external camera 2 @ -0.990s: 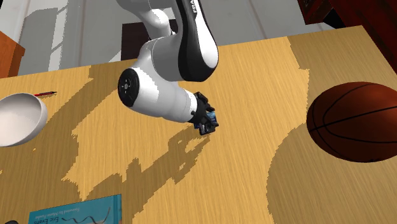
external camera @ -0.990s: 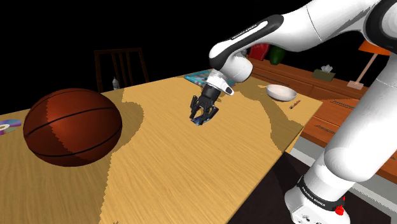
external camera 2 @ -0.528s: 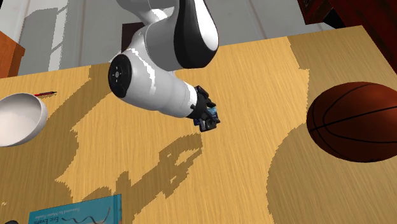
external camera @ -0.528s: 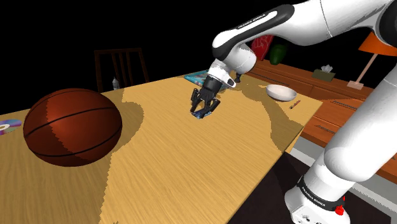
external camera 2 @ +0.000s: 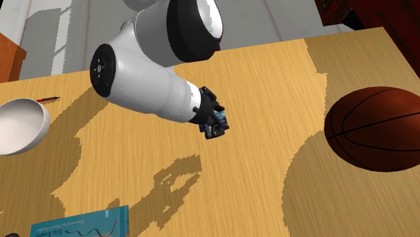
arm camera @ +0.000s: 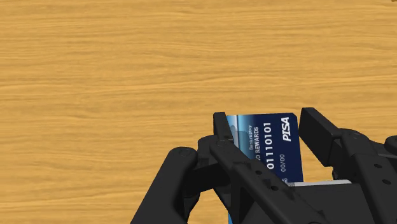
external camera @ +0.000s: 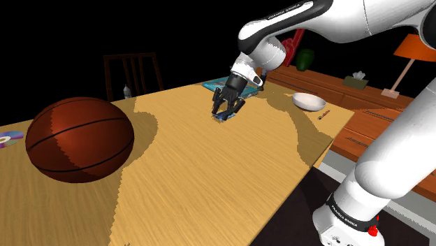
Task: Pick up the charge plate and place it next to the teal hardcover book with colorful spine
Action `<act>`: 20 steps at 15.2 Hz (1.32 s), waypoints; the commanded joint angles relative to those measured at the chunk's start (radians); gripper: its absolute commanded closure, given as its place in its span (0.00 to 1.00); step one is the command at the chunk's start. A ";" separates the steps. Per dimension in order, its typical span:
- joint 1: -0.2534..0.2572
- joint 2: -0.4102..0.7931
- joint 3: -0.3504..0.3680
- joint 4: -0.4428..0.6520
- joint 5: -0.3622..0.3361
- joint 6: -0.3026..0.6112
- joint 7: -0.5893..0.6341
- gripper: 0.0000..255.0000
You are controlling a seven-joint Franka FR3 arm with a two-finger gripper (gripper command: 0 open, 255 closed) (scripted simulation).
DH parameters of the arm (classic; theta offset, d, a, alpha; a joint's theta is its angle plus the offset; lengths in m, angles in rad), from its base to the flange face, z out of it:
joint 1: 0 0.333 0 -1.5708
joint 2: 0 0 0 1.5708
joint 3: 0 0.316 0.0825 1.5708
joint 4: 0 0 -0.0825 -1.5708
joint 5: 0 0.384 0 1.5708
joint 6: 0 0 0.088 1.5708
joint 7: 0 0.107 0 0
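**Robot hand holds a blue payment card above a wooden table**

A white robot arm reaches out over a light wooden table point(external camera: 209, 182). Its all-black two-finger gripper point(external camera: 224, 112) points down, and its jaws are clenched on the task's object, a small blue payment card with white lettering point(arm camera: 266, 145). The wrist view shows the two fingers point(arm camera: 221, 127) pressing on opposite edges of the card, with its printed face turned toward the camera. That edge grip looks deliberate, since a card this thin offers little else to squeeze.

In the second exterior view the card point(external camera 2: 218, 127) hangs at the fingertips of the gripper point(external camera 2: 214, 125). The arm's shadow falls on the wood apart from it, at about seven o'clock. From that I judge the card is off the surface, raised so it can travel without scraping.

The teal hardcover book point(external camera 2: 81, 225) lies flat at about eight o'clock from the gripper in that view, well apart from it. In the shoulder view the book point(external camera: 212, 85) sits near twelve o'clock, just beyond the hand.

A large brown basketball point(external camera 2: 377, 128) rests at three o'clock in the second exterior view. A white bowl point(external camera 2: 22, 124) sits at nine o'clock. Both are away from the line between the card and the book.

The pickup looks done. Placing the card beside the book remains.
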 commanded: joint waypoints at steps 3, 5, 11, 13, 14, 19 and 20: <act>-0.047 0.036 -0.053 0.048 -0.033 -0.059 -0.061 1.00; -0.072 0.061 -0.079 0.081 -0.050 -0.091 -0.093 1.00; -0.144 0.156 -0.151 0.210 -0.095 -0.189 -0.181 1.00; -0.168 0.195 -0.172 0.262 -0.107 -0.223 -0.208 1.00; -0.180 0.215 -0.182 0.290 -0.112 -0.240 -0.221 1.00; -0.241 0.330 -0.226 0.452 -0.133 -0.332 -0.282 1.00; -0.253 0.356 -0.234 0.489 -0.136 -0.352 -0.293 1.00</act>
